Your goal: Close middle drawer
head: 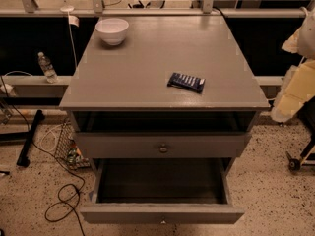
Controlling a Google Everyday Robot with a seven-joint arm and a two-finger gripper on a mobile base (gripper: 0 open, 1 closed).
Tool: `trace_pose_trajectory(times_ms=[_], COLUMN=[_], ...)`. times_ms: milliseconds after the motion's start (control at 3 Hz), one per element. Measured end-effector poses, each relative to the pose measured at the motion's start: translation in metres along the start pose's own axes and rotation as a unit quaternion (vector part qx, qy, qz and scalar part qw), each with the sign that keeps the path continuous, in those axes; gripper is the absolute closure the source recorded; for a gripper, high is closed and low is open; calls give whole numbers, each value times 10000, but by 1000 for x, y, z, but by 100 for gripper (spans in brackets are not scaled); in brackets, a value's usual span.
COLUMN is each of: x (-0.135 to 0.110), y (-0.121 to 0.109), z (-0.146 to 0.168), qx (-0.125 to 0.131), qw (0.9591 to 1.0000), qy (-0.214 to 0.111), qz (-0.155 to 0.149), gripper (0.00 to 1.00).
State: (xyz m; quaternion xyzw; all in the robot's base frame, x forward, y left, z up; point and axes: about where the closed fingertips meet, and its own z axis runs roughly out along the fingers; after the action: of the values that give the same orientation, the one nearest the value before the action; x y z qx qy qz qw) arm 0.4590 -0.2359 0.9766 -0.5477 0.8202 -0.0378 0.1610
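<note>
A grey cabinet (pixel 162 63) stands in the middle of the camera view. Its upper drawer (pixel 162 145), with a round knob, is pulled out a little. The drawer below it (pixel 162 213) is pulled far out, and its inside looks dark and empty. Anything lower is hidden behind that drawer's front. My pale arm (pixel 295 90) hangs at the right edge of the view, to the right of the cabinet and clear of it. My gripper (pixel 301 36) is at the right edge, level with the cabinet top and far from both drawers.
A white bowl (pixel 112 30) sits at the back left of the cabinet top and a dark blue snack packet (pixel 186 81) lies near its front right. A water bottle (pixel 47 67), black cables (pixel 64 200) and a wire basket (pixel 69 144) are on the left. A caster (pixel 294 163) is on the floor at the right.
</note>
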Motion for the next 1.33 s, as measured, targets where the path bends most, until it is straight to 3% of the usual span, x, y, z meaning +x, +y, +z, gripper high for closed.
trace_pose_trajectory(times_ms=[333,667,1000,1333], x=[86,233,279,279], y=[-22,-27,-51,-51], z=[11,2,14,14], qx=[-429,-479,-177,-177], qw=[9951,9857,9872,9872], qy=[95,126,124,124], qz=[885,1608,1579,1579], gripper=[0,0,0,0])
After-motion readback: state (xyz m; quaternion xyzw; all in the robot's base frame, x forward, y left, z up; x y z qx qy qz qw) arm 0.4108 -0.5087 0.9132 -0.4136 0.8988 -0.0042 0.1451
